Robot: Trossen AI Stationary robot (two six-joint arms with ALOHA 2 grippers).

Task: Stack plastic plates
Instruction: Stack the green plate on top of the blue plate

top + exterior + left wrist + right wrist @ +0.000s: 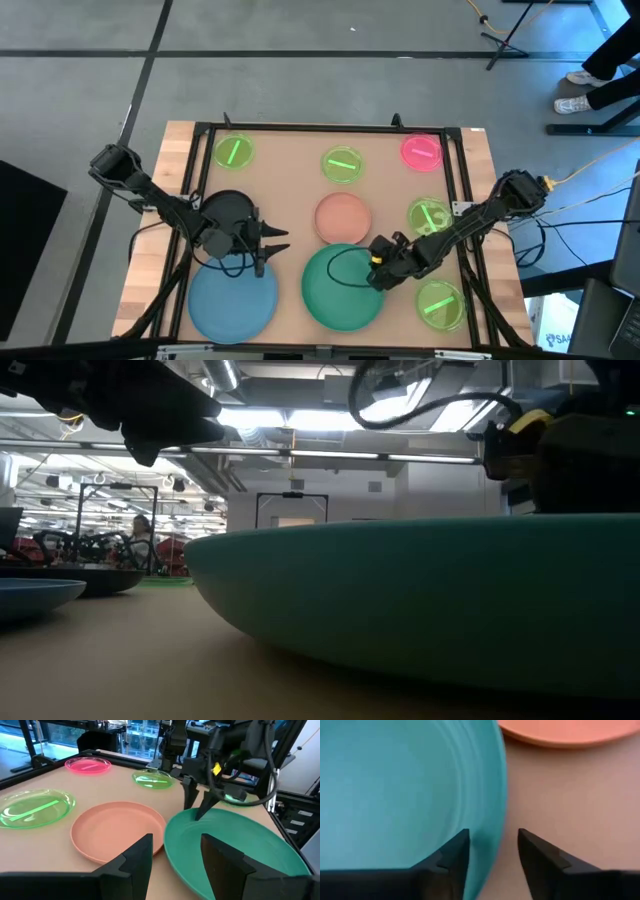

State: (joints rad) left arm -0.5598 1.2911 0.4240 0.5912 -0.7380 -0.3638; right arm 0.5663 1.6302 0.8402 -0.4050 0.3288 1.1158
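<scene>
Large green plate [343, 288] is being taken as landmark, lying flat on the surface [290, 170] at its near edge, centre. Right gripper [378, 274] is being held at this plate's right rim, fingers apart and straddling the rim edge in the right wrist view [492, 855], one finger over the plate, one over bare surface; nothing is being clamped yet. Large blue plate [233, 296] is being seen to the left of the green plate, apart from it. Left gripper [270, 243] is being held above the blue plate's far edge, left of the green plate, fingers spread and empty, pointing toward the green plate. A black round object [228, 208] is being seen just beyond the blue plate. Salmon-pink plate [343, 217] is being seen just beyond the green plate, nearly touching its far rim. Small neon-green plates are being seen right of the green plate: one near [440, 303], one farther [429, 216]. Farther back, two more neon-green plates [342, 164] [234, 151] and the hot-pink plate [421, 150] are lying along the surface's far edge. All plates are lying single, none stacked.
</scene>
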